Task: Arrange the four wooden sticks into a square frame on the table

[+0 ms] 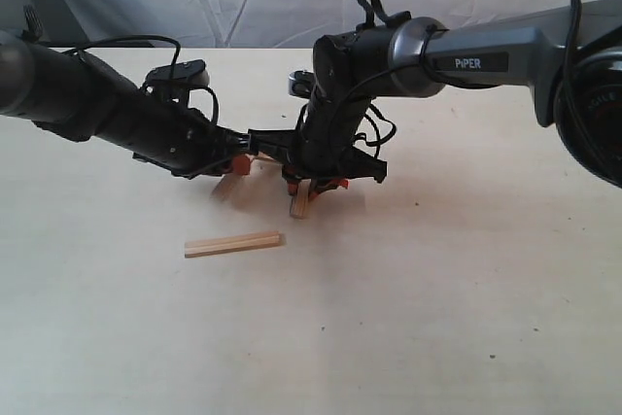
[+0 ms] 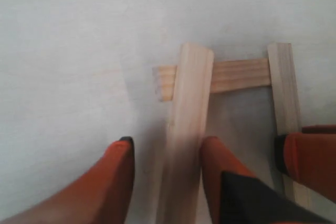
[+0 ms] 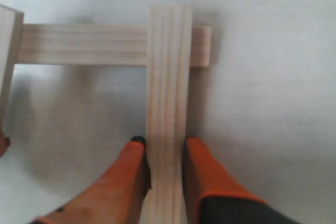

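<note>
1. Only one label (image 1: 466, 62) is legible: "PiPER", in white on the grey link of the right arm (image 1: 544, 41).
2. Right gripper (image 3: 165, 142): its orange fingers (image 3: 207, 177) press against both long edges of the right stick (image 3: 168, 77), clamping it.
3. Left gripper (image 2: 169, 140): the jaws stand wider than the left stick (image 2: 189, 108) lying between them. One finger (image 2: 113, 182) is clearly apart from the wood, and the other is just beside it.
4. Left and right sticks are not quite parallel, each with its long axis in line with its gripper's fingers. Each lies over the cross stick (image 2: 239, 74) at about a right angle, and short ends overhang at both crossings. The three form a U open toward the grippers, near the middle of the table (image 1: 466, 318).
5. Loose stick (image 1: 233, 243): it lies flat on the table, well apart from the U, on the exterior camera's side. Its long axis runs across that view, with the right end slightly farther away.
</note>
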Motion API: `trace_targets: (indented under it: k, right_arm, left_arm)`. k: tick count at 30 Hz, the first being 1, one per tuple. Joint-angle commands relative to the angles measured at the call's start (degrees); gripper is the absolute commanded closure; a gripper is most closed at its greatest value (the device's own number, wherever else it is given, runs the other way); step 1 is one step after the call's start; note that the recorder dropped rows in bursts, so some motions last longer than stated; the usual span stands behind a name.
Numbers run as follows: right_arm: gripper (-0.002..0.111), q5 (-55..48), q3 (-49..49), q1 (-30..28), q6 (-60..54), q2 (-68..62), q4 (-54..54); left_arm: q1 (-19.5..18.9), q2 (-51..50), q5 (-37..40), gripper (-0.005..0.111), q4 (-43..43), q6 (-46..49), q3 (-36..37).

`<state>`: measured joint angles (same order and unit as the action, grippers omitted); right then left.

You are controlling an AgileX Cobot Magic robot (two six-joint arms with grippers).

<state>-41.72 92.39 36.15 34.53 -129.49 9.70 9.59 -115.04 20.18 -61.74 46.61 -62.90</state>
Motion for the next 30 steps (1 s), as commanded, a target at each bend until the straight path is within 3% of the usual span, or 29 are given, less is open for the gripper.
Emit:
trace_targets:
  k: [1,9,12,18,21,23,24,30]
  right_arm:
    - [0.108,-0.30,-0.24,0.01,-0.17,0.20,-0.02]
    - [0.108,-12.96,5.59,-3.74,-4.22,1.76,-14.50]
    - [0.108,-12.74,5.59,-4.15,-4.95,0.97,-15.20]
    - [0.106,-10.77,5.59,-4.15,-5.06,0.09,-13.41]
    - [0.092,-9.79,5.59,-4.15,-5.06,0.09,-10.86]
    - [0.071,-10.05,5.59,-4.15,-5.06,0.09,-10.47]
    - [0.067,-10.15,5.59,-4.15,-5.06,0.09,-10.47]
    - [0.061,-12.01,5.59,-4.15,-5.06,1.18,-9.70]
  left_arm:
    - [0.24,0.77,0.80,0.063,-0.43,-0.11,-0.10]
    - [-5.03,8.59,7.30,0.063,2.77,-0.35,-0.10]
    - [-6.72,8.59,13.19,0.063,6.32,-1.62,-0.10]
    - [-6.50,8.39,13.71,0.063,7.46,-3.04,-0.10]
    - [-6.50,8.39,13.53,0.063,7.45,-3.04,-0.10]
    - [-6.45,8.39,13.43,0.063,7.33,-3.04,0.03]
    - [-6.45,8.39,13.26,0.063,7.22,-3.04,0.03]
    - [-6.45,8.39,13.85,0.063,7.72,-3.04,0.03]
